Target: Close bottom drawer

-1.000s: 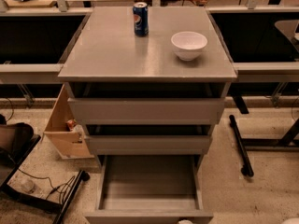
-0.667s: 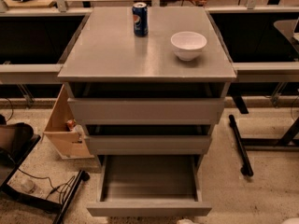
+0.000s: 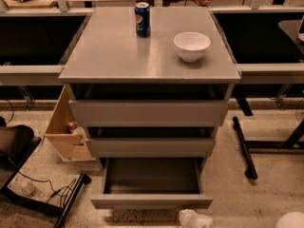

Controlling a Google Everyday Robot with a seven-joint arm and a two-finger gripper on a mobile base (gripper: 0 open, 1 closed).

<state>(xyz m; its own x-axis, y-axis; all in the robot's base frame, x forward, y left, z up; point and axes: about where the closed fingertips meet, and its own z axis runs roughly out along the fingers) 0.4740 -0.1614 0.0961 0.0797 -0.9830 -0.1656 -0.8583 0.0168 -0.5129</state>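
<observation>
The bottom drawer (image 3: 151,201) is the lowest of three grey drawers in the cabinet (image 3: 95,65). It stands pulled out, and its plain grey tray (image 3: 151,175) shows empty. My gripper (image 3: 194,218) shows only as a whitish tip at the frame's bottom edge, just in front of the drawer's front panel, right of its middle. Whether it touches the panel cannot be told. The middle drawer (image 3: 151,147) and the top drawer (image 3: 149,113) also stand slightly out.
A blue soda can (image 3: 142,19) and a white bowl (image 3: 191,45) stand on the cabinet top. A wooden box (image 3: 64,132) leans at the cabinet's left. Cables (image 3: 52,191) lie on the floor at left. A black stand leg (image 3: 244,146) lies at right. A white rounded part (image 3: 292,221) shows at bottom right.
The bottom drawer has slid inward towards the cabinet; its front panel sits higher in the view and less tray shows. The whitish gripper tip has come into view below it.
</observation>
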